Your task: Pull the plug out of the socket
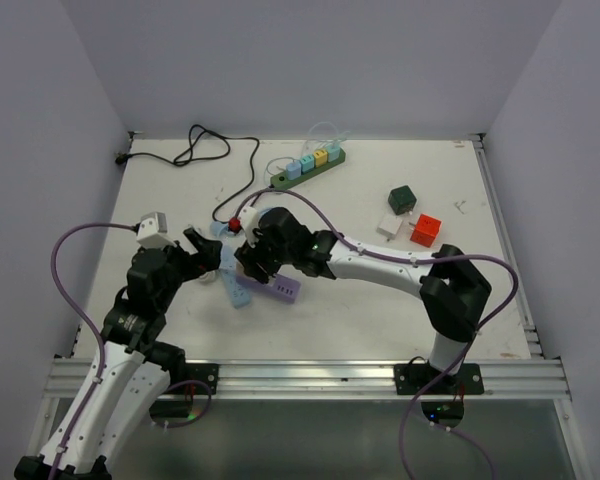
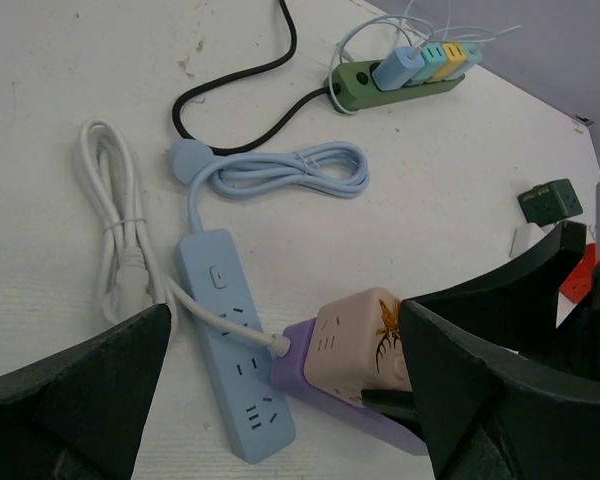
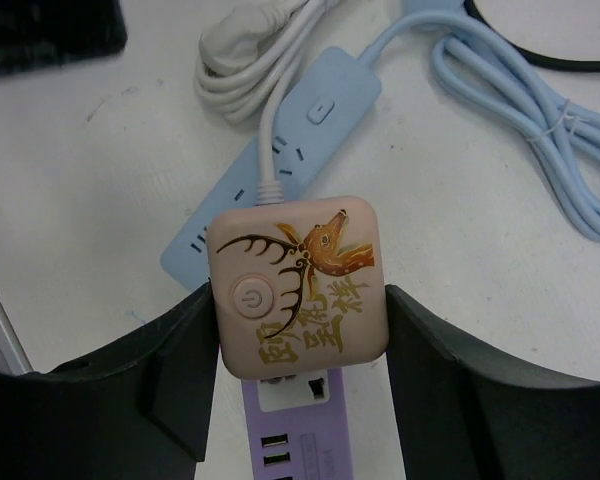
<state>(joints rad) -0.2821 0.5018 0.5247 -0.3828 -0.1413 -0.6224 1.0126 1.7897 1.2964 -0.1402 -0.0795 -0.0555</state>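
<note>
White table (image 1: 430, 310), green socket (image 1: 279, 181), lilac walls (image 1: 310, 60)

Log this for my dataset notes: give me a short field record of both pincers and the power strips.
right pincer: closed on the beige deer-print cube plug, which is seated in the purple strip
left pincer: open, holding nothing, above the light blue strip
dark green strip: far side of the table, coloured plugs seated in a row, untouched
loose items, right side: dark green cube, red cube, white block
</note>
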